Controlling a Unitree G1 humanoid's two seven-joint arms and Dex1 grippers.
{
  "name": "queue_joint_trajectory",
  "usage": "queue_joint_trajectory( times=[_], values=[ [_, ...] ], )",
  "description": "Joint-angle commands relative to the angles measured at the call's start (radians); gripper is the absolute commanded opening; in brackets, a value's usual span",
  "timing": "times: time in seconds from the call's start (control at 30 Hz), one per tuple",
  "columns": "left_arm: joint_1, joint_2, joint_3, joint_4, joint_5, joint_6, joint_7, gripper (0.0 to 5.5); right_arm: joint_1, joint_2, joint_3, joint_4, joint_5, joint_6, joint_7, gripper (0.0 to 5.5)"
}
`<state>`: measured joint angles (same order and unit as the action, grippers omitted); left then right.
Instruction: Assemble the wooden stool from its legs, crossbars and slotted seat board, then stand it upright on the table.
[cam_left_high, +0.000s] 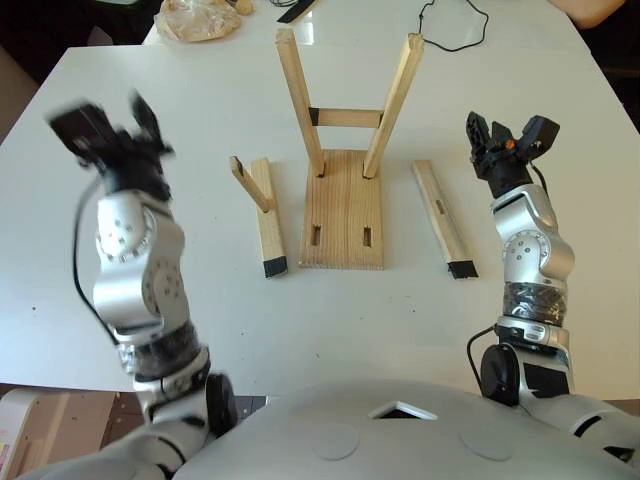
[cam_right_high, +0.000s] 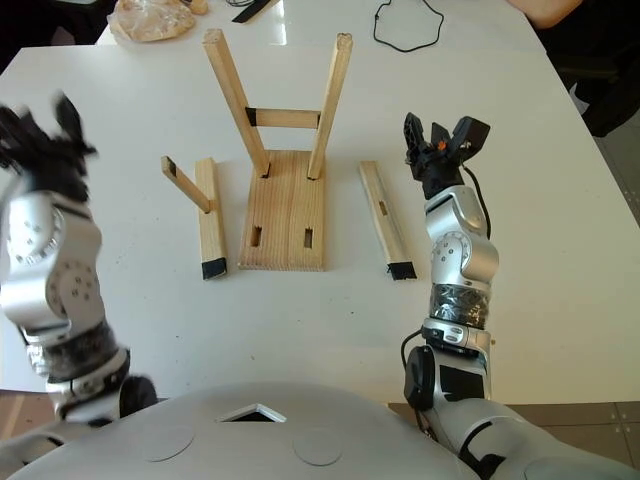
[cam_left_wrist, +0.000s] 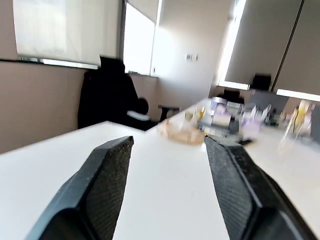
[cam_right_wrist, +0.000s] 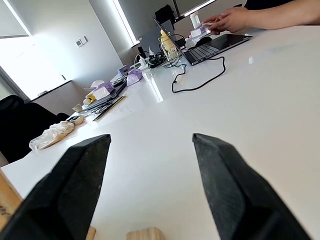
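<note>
I see the slotted seat board (cam_left_high: 342, 210) lying flat mid-table (cam_left_high: 150, 300), with its long side running away from me. Two legs are planted in its far slots: the left standing leg (cam_left_high: 300, 100) and the right standing leg (cam_left_high: 393, 100). They lean apart toward the top, and one crossbar (cam_left_high: 348, 117) bridges them low down. The two near slots (cam_left_high: 316, 235) show as dark open holes.

The left loose leg (cam_left_high: 268, 215) lies flat just beside the board's left edge without touching it, its black-tipped end toward me. A short crossbar stub (cam_left_high: 248, 182) sticks out of it at an angle. The right loose leg (cam_left_high: 444, 218) lies flat off the board's right side, also with its black tip toward me.

The left gripper (cam_left_wrist: 169, 145) is held up over the table's left part, well apart from the left loose leg. Its claw is spread and pinching nothing (it's blurred in the head view, but the wrist view is clear enough). The right gripper (cam_right_wrist: 150, 140) hangs to the right of the right loose leg, near it but apart. Its fingers are also spread wide with nothing between them.

A crumpled clear bag (cam_left_high: 198, 18) sits at the far edge with something tan inside; I can't tell what. A black cable (cam_left_high: 455, 25) loops nearby.
</note>
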<state>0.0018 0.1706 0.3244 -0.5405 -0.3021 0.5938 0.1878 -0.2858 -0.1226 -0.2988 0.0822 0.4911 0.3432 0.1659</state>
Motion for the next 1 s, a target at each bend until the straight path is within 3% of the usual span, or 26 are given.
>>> queue_joint_trajectory(
  times=[0.03,0.3,0.63,0.83,1.0],
  values=[
    [0.352,-0.019,-0.129,-0.143,-0.062,0.100,-0.127,2.65,0.045,-0.015,-0.005,-0.048,-0.022,0.002,-0.018,3.02],
    [0.361,-0.048,-0.264,-0.218,-0.086,0.237,-0.130,3.92,0.061,-0.020,0.012,-0.043,-0.034,0.015,-0.006,3.02],
    [0.170,-0.069,-0.290,-0.114,-0.036,0.444,-0.068,3.92,0.044,-0.011,0.030,-0.002,-0.050,-0.004,-0.001,3.02],
    [0.148,-0.109,-0.265,-0.087,-0.037,0.569,-0.058,3.92,0.048,-0.003,0.035,-0.003,-0.053,-0.003,0.001,3.02],
    [0.131,-0.076,-0.288,-0.103,-0.017,0.698,-0.065,3.92,0.063,0.007,0.030,-0.013,-0.057,-0.006,-0.006,3.02]
  ],
)
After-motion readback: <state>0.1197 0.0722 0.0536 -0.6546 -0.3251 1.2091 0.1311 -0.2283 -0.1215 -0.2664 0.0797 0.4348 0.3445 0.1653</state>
